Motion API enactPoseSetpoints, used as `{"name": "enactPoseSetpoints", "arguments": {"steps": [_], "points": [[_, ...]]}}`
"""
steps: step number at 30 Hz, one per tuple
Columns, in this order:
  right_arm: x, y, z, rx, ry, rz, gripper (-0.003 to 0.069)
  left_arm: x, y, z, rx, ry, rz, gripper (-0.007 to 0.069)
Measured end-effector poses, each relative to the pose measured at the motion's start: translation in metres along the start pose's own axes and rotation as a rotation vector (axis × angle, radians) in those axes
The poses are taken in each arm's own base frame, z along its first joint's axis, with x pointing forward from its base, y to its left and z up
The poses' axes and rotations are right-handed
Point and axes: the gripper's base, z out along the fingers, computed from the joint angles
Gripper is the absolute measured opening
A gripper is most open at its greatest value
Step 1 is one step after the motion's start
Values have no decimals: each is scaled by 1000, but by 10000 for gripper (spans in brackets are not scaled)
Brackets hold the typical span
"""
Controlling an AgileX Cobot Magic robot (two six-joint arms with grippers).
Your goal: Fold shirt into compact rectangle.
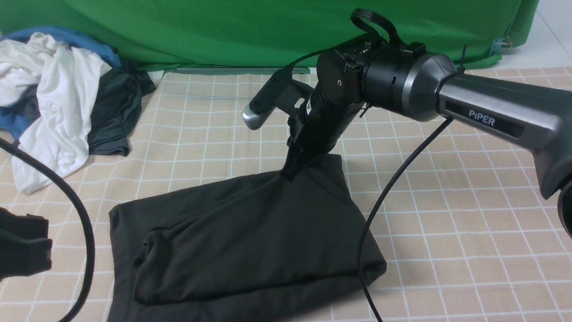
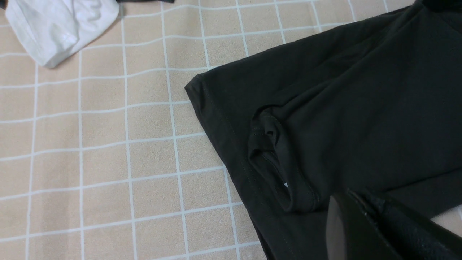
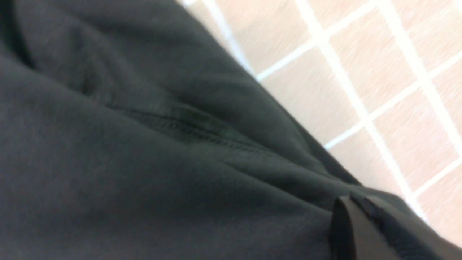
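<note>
While the shirt [image 1: 241, 241] lies already folded into a thick, rough rectangle on the checked tabletop [image 1: 447, 223], the right gripper [image 1: 289, 172] pinches its far edge near the right corner, with the jaws closed on the cloth. In the right wrist view a fingertip [image 3: 364, 231] sits against a seam of the black fabric. The left gripper [image 2: 364, 224] is closed and holds nothing; it hangs over the bare tabletop, to the left of the part of the shirt where the collar opening [image 2: 278, 162] shows.

The step in hand seems to be a late fold or a final adjustment of the far edge. The next move probably calls for letting go of this edge and lifting away, without dragging the lower layers out of line. A pile of other clothes [image 1: 67, 103] lies well apart at the far left.
</note>
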Motion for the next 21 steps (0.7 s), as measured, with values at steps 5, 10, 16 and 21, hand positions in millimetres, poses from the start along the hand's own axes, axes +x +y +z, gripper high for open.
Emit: {"name": "enactPoseSetpoints", "arguments": {"steps": [5, 10, 16, 21], "points": [[-3, -1, 0, 16, -36, 39, 120, 0, 0, 0, 0, 0, 0, 19], [-3, -5, -10, 46, -21, 95, 341, 0, 0, 0, 0, 3, 0, 19], [5, -24, -61, 157, 58, 270, 430, 1, 0, 0, 1, 9, -1, 19], [28, -50, -62, 40, 124, 505, 501, 1, 0, 0, 2, 11, -2, 19]]}}
